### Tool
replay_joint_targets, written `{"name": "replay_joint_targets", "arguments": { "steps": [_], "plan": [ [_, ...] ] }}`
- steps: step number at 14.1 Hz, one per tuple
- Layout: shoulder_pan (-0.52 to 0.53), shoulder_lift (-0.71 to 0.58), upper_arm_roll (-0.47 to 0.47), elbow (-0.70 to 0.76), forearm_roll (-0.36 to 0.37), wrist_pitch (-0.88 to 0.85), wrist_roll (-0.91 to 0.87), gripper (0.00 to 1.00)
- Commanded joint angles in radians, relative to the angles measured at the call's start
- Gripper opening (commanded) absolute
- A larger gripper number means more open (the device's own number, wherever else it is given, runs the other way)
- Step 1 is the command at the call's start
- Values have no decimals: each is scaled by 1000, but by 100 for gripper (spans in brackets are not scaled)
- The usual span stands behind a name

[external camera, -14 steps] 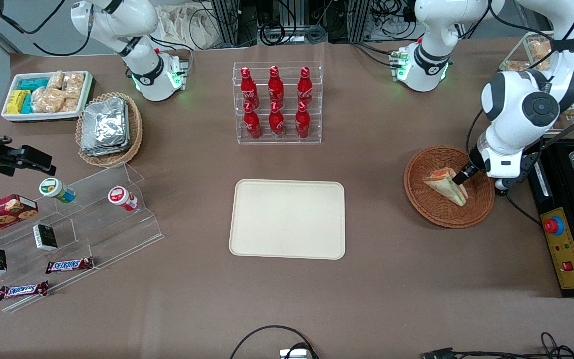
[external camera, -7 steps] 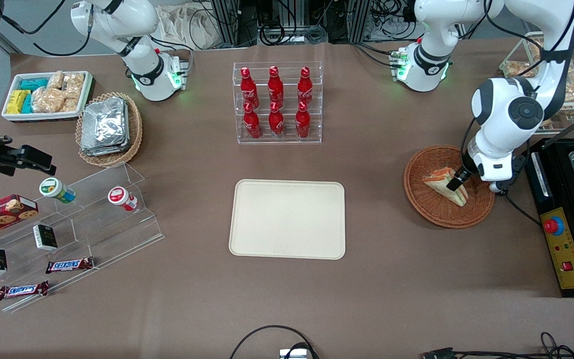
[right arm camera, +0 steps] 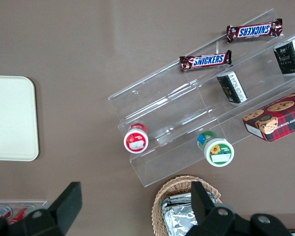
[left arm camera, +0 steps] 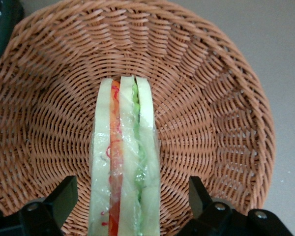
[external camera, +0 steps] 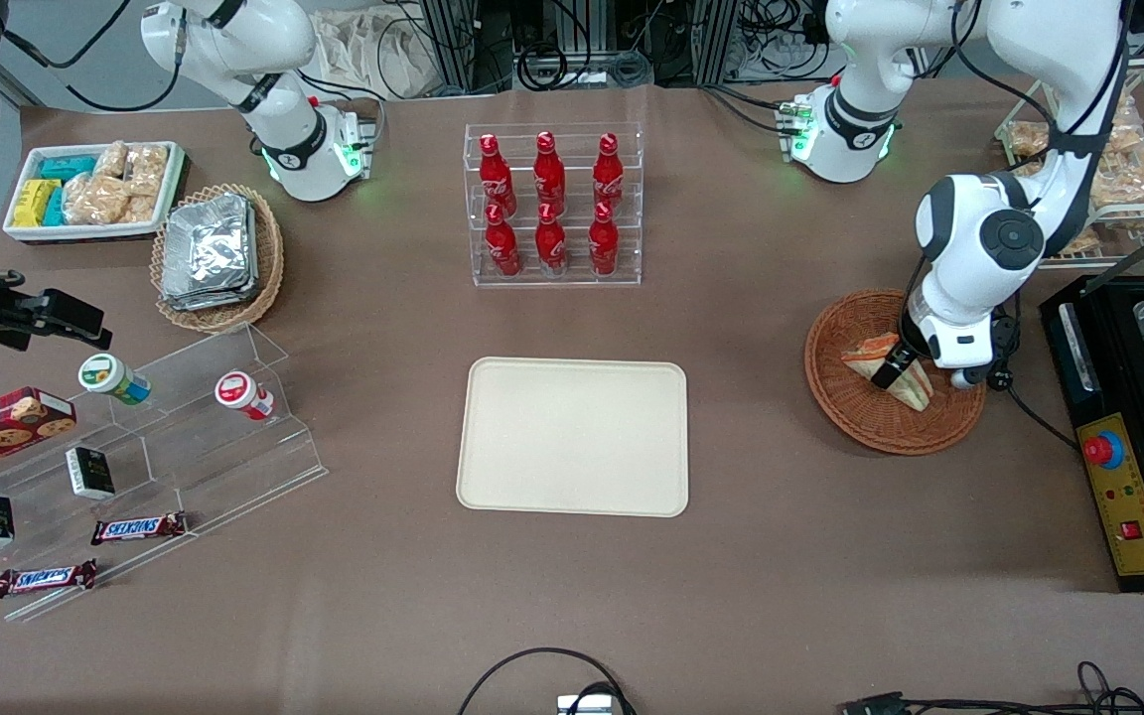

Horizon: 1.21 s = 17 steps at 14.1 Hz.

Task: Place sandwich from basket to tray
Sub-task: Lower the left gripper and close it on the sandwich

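Observation:
The sandwich (external camera: pixel 867 352), a white-bread wedge with red, orange and green layers, lies in the reddish-brown wicker basket (external camera: pixel 860 422) toward the working arm's end of the table. My gripper (external camera: pixel 892 371) is above the basket and open, over the sandwich. In the left wrist view the sandwich (left arm camera: pixel 125 162) stands on edge between the two black fingers (left arm camera: pixel 63 197), with a gap of basket weave (left arm camera: pixel 211 98) on each side; the gripper (left arm camera: pixel 131 196) touches nothing. The cream tray (external camera: pixel 572 437) lies flat at the table's middle, also seen as the tray (right arm camera: pixel 10 118) from the parked arm.
A clear rack of red bottles (external camera: pixel 552 204) stands farther from the camera than the tray. A black control box with a red button (external camera: pixel 1106 452) sits beside the basket at the table's end. A clear stepped shelf with snacks (external camera: pixel 135 467) and a tan basket of foil packets (external camera: pixel 214 253) lie toward the parked arm's end.
The gripper has come down closer above the sandwich, with only a small sideways shift. Sandwich and basket have stayed put.

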Motion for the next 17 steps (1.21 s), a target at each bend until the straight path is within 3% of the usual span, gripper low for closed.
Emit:
{"name": "replay_joint_targets", "arguments": {
  "steps": [1,4,5,10,17],
  "plan": [
    [-10,7,6,-19,19,44,-36,87],
    [-10,17,6,-18,19,45,-34,8],
    [-8,17,6,-18,19,45,-34,0],
    [-14,-25,3,-6,21,24,15,0],
    [-23,-225,-46,7,19,-238,473,0]
  ]
}}
